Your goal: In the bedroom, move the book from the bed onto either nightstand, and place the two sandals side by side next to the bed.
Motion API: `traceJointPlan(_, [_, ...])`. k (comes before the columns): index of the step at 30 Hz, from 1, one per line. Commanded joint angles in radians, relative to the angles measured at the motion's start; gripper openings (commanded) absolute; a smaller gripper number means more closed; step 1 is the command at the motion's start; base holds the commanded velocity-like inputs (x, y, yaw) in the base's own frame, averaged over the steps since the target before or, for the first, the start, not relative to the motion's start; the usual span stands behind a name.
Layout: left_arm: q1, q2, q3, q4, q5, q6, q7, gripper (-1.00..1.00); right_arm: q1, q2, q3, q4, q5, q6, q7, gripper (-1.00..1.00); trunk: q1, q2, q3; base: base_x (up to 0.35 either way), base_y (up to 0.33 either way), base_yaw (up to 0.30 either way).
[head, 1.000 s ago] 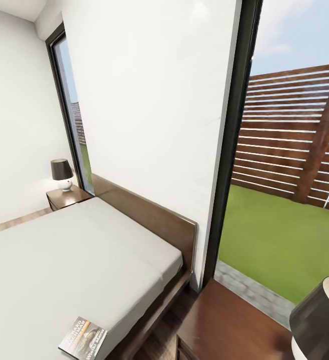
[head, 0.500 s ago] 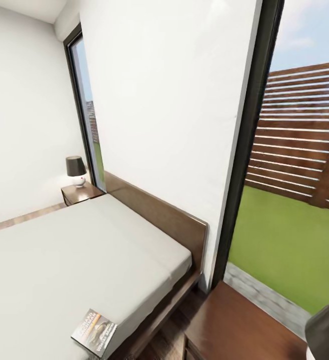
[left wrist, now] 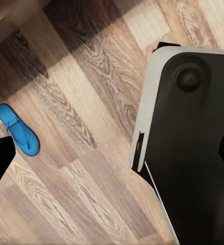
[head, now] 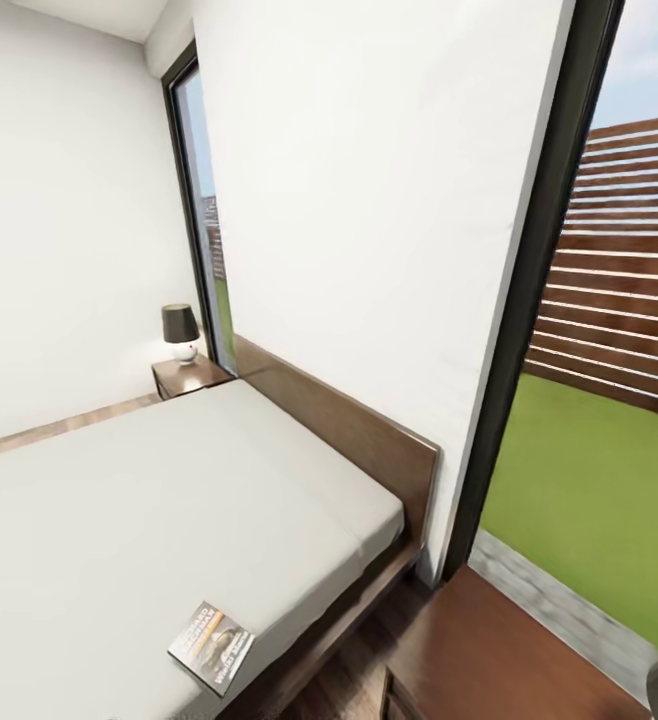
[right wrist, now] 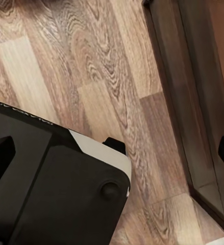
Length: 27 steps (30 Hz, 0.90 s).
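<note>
One small thin paperback book (head: pixel 211 646) with a dark cover and orange band lies flat on the light grey mattress of the large dark-wood-framed bed (head: pixel 149 510), at the mattress edge nearest the camera and well away from the headboard. Past the far side of the bed, against the white wall, stands a small dark brown wooden nightstand (head: pixel 191 376) carrying a little lamp with a dark shade (head: pixel 180 331). Another glossy dark brown nightstand (head: pixel 499 650) sits just beside the bed's near side, below the tall dark-framed window (head: pixel 579 330) showing grass and a slatted fence. In the left wrist view, one bright blue flat sandal (left wrist: pixel 18 129) lies on the brown wood-plank floor (left wrist: pixel 91 168), apart from the robot's black-and-white base (left wrist: pixel 193 143). Whether either arm's jaws are released or clenched, I cannot tell.
</note>
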<state>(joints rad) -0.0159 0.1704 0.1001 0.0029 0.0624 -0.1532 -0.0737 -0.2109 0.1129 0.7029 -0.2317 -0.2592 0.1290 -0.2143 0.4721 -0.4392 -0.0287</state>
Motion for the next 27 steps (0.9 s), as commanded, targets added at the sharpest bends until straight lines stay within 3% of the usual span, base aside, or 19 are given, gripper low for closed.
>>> traceJointPlan(1, [-0.001, -0.001, 0.007, 0.002, 0.007, -0.002, -0.007, 1.00, -0.001, -0.001, 0.009, -0.002, -0.008, 0.006, -0.007, 1.00, 0.001, -0.002, -0.004, 0.000, -0.005, 0.142])
traceJointPlan(27, [-0.001, -0.018, 0.007, 0.002, 0.007, -0.002, -0.005, 1.00, -0.001, 0.001, 0.015, -0.010, 0.000, -0.001, -0.005, 1.00, 0.001, -0.002, -0.009, 0.000, -0.025, 0.040])
